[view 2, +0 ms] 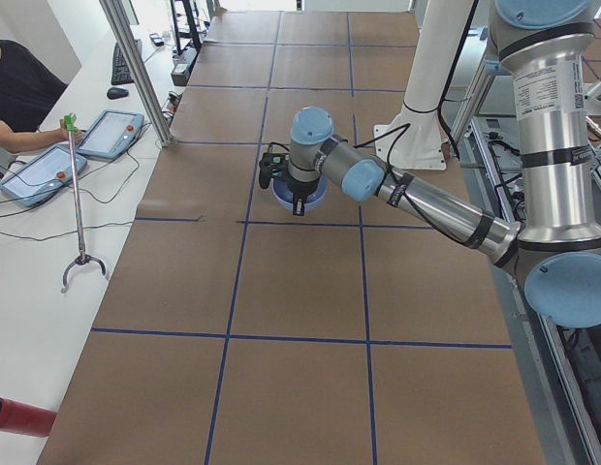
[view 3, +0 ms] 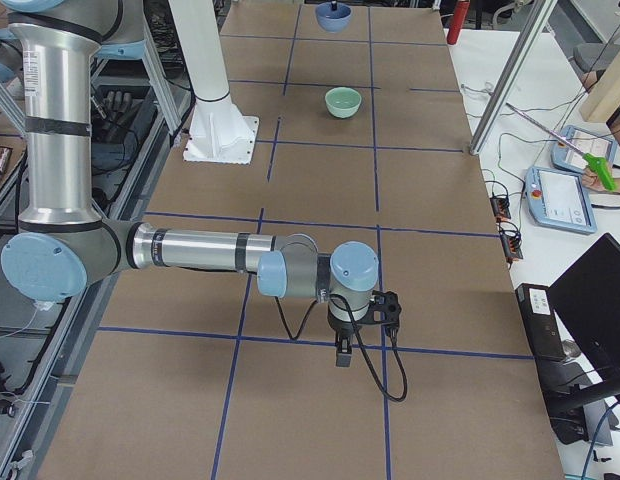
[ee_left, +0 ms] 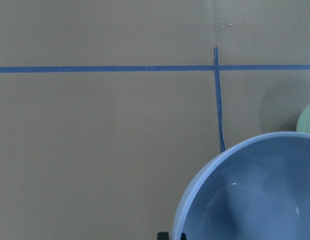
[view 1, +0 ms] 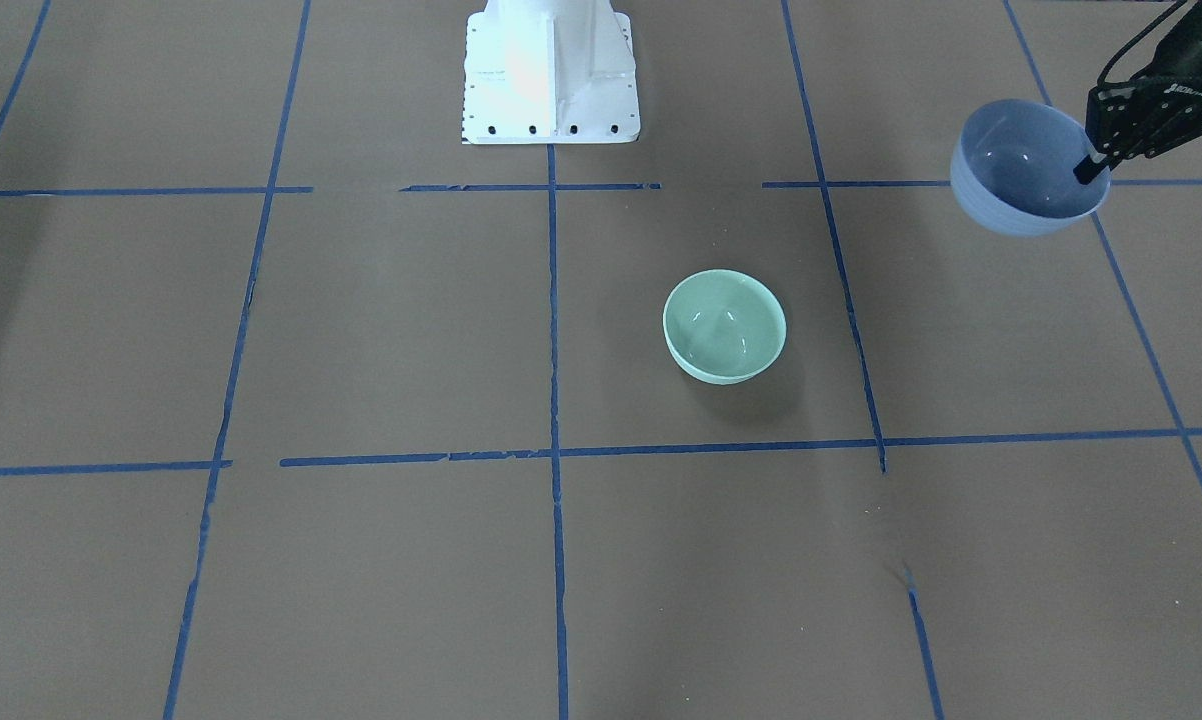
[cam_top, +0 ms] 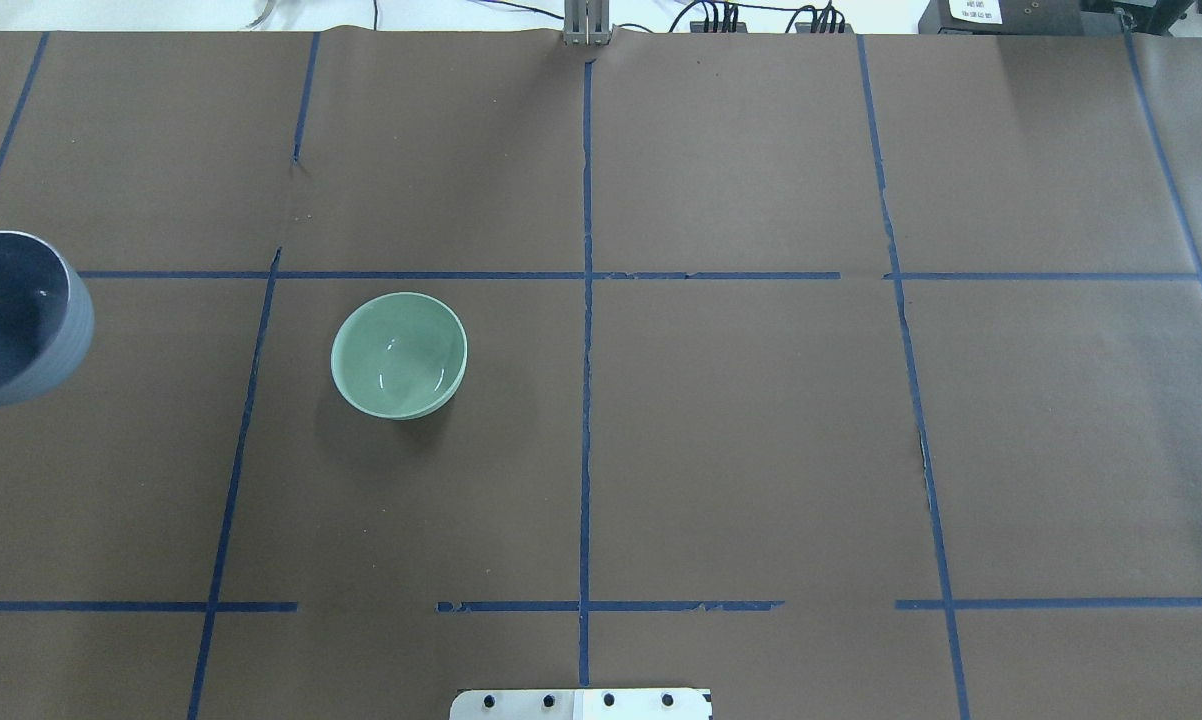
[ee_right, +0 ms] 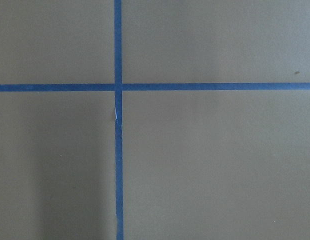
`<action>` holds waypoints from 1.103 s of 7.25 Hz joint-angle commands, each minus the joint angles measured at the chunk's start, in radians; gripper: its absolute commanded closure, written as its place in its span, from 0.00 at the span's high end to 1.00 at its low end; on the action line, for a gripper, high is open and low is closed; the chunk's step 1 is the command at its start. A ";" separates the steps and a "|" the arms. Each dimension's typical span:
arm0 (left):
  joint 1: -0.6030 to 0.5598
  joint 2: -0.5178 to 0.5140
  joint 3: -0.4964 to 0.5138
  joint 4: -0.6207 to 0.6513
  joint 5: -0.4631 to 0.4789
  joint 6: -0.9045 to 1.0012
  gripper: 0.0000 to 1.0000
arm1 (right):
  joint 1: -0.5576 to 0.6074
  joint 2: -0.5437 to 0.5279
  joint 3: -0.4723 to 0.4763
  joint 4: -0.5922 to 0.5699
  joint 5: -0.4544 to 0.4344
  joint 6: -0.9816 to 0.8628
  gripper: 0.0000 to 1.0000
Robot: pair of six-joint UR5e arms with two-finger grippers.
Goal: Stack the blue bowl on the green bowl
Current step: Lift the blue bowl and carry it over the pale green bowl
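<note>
The blue bowl [view 1: 1021, 170] hangs above the table on the robot's left side, tilted a little. My left gripper [view 1: 1096, 165] is shut on its rim. The bowl also shows at the left edge of the overhead view [cam_top: 11, 315], in the left wrist view [ee_left: 255, 195] and in the exterior left view [view 2: 302, 198]. The green bowl [view 1: 725, 326] stands upright and empty on the brown table, apart from the blue bowl and nearer the middle [cam_top: 399, 354]. Its edge shows in the left wrist view [ee_left: 309, 119]. My right gripper [view 3: 345, 352] hovers low over the table far from both bowls; I cannot tell whether it is open or shut.
The white robot base [view 1: 551, 70] stands at the table's robot-side edge. Blue tape lines [cam_top: 586, 330] divide the brown table cover. Operators' tablets [view 2: 58, 160] and a grabber stick [view 2: 78, 208] lie on the side bench, with a red cylinder [view 2: 17, 417].
</note>
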 commanded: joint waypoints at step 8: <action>0.496 -0.385 0.270 -0.227 0.350 -0.722 0.00 | 0.000 0.000 0.000 -0.001 0.001 0.000 1.00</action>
